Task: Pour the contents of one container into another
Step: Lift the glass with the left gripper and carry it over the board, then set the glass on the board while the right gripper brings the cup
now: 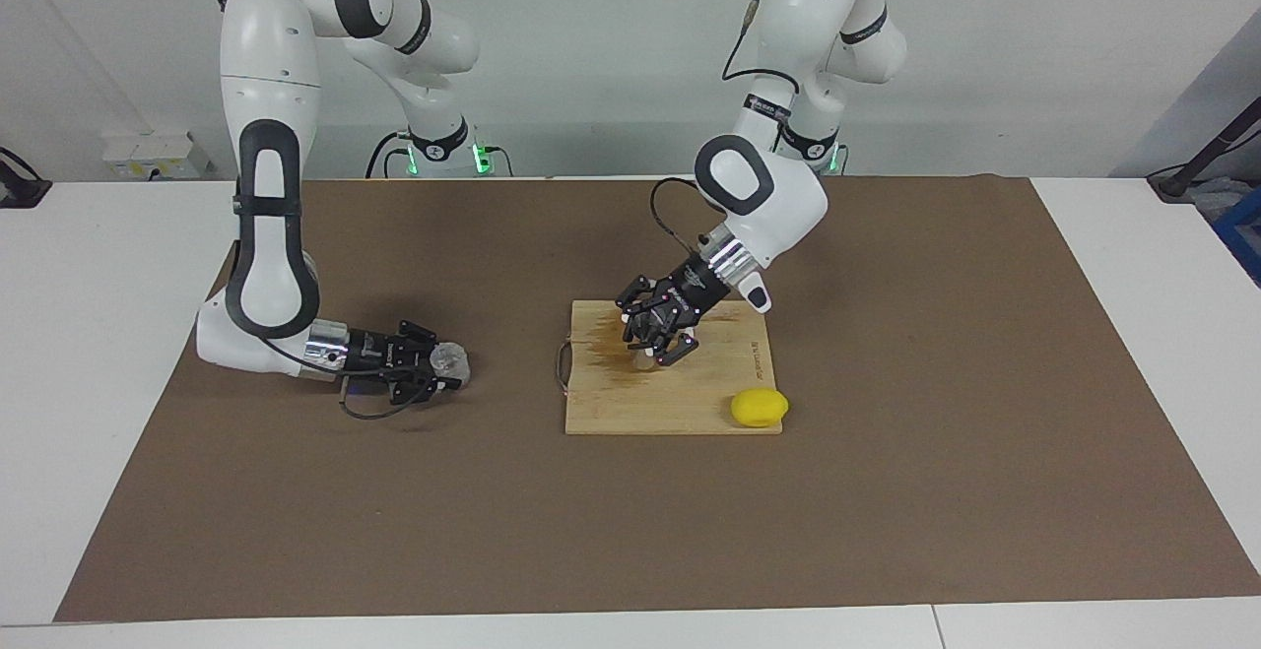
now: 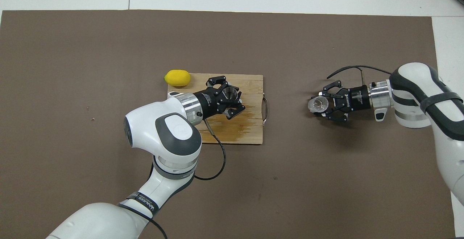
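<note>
while left claw (image 2: 232,99) grips jigger (image 2: 230,94) – right claw (image 1: 433,373) clamps glass cup (image 1: 451,361).

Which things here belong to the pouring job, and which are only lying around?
Belong to the job:
- glass cup, gripped low over the mat by the right claw
- metal jigger, held over the board by the left claw

Lying about:
- wooden cutting board
- lemon on the board's corner
- brown mat
</note>
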Robot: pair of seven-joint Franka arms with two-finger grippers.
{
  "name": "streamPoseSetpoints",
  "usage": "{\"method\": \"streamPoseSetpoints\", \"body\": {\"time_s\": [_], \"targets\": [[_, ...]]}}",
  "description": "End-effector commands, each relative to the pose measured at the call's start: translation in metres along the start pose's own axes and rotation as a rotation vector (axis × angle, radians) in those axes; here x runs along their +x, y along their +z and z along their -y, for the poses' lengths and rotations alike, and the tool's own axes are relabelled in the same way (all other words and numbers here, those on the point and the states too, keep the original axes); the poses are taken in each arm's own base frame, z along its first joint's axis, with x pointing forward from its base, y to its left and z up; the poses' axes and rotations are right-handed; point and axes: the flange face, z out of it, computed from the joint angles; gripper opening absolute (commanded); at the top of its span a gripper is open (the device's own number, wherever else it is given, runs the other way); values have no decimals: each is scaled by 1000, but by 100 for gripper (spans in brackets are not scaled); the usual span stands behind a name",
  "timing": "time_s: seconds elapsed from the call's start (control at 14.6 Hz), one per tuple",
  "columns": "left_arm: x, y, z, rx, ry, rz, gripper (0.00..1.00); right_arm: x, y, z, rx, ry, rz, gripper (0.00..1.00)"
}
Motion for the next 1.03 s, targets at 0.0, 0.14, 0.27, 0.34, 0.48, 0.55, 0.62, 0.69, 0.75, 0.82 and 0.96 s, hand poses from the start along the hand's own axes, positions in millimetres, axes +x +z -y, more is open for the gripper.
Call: {"method": "streamPoseSetpoints", "body": {"time_s": [0.0, 0.14, 0.27, 0.34, 0.48, 0.55, 0.62, 0.69, 0.75, 0.82, 0.96], "targets": [[-8, 7, 0, -23, -3, 13, 0, -12, -4, 2, 37, -16, -2, 33], [-6, 11, 2, -20, -1, 8, 0, -15, -6, 3, 40, -16, -3, 33], [-4, 18, 4, -13, 0, 3, 0, -18, -8, 4, 42, -12, -6, 33], [-3, 19, 4, -11, 2, 2, 0, -22, -9, 5, 44, -7, -7, 34], [-3, 19, 5, -11, 3, 1, 0, -28, -13, 6, 48, -6, -10, 34], [-2, 20, 5, -11, 4, 0, 0, -32, -15, 7, 51, -2, -12, 34], [-2, 20, 5, -10, 5, -2, 0, -35, -17, 8, 54, 0, -14, 34], [-2, 20, 5, -10, 8, -3, 0, -43, -17, 10, 54, 3, -15, 34], [0, 21, 6, -7, 13, -9, 0, -51, -11, 14, 47, 3, -19, 34], [0, 22, 10, -1, 20, -13, 0, -58, -15, 17, 51, 14, -28, 34], [1, 22, 10, 0, 28, -18, 0, -81, -14, 22, 47, 11, -41, 34]]}}
